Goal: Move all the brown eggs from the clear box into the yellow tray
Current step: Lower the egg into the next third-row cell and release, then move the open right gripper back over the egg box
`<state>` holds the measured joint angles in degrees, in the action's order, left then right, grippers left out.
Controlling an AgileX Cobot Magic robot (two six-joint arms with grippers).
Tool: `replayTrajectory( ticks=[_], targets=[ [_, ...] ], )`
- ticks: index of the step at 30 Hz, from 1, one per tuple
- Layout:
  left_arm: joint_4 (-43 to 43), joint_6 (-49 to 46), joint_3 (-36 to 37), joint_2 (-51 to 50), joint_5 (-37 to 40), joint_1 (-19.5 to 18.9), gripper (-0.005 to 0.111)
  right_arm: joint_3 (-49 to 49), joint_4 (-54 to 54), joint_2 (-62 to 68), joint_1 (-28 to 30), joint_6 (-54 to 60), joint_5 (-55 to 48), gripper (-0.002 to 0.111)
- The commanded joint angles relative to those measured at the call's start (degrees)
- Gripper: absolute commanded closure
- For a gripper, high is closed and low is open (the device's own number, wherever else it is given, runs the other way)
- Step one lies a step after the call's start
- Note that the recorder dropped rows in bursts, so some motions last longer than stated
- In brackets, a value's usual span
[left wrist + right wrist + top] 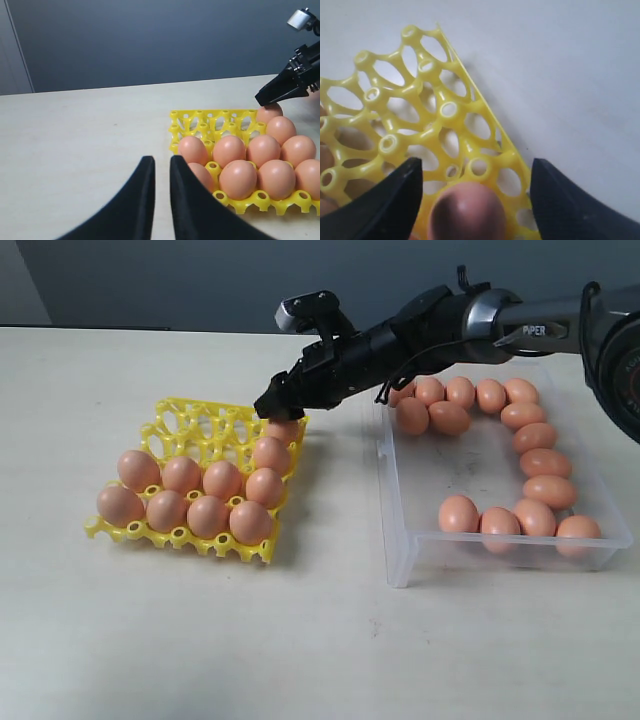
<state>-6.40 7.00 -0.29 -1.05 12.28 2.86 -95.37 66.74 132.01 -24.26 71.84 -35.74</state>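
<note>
The yellow tray (190,420) lies left of centre with several brown eggs (208,515) in its near cups. My right gripper (272,405) reaches across to the tray's far right corner. It stands open just above an egg (283,430) that sits in a cup there. In the right wrist view that egg (467,212) lies between the spread fingers of the right gripper (476,167), touching neither. The clear box (400,530) on the right holds several more eggs (545,490). My left gripper (162,161) is shut and empty, raised well above the table.
The eggs in the box line its far, right and near sides, and its middle floor (475,465) is bare. The tray's far rows (215,425) are mostly free cups. A grey wall runs behind the table.
</note>
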Motion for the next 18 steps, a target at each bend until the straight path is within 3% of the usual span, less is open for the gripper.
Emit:
replayTrajectory(
  ticks=[1, 7, 10, 14, 15, 18],
  targets=[
    [-0.1, 0.1, 0.3, -0.4, -0.3, 0.1, 0.095, 0.2, -1.2, -1.8, 0.1, -0.5, 0.2, 0.048],
    [-0.1, 0.1, 0.3, -0.4, -0.3, 0.1, 0.095, 0.2, -6.7, -3.2, 0.2, -5.1, 0.3, 0.048],
    [-0.1, 0.1, 0.3, -0.4, -0.3, 0.1, 0.095, 0.2, -15.4, -5.2, 0.2, -12.1, 0.9, 0.048],
    [-0.1, 0.1, 0.3, -0.4, -0.3, 0.1, 0.095, 0.2, -38.3, -9.1, 0.2, -32.1, 2.9, 0.049],
    [-0.1, 0.1, 0.3, -0.4, -0.3, 0.1, 0.095, 0.2, -47.9, -10.3, 0.2, -42.4, 1.5, 0.049],
    [-0.1, 0.1, 0.3, -0.4, -0.3, 0.1, 0.095, 0.2, -68.7, -12.7, 0.2, -59.4, -6.1, 0.051]
  ],
)
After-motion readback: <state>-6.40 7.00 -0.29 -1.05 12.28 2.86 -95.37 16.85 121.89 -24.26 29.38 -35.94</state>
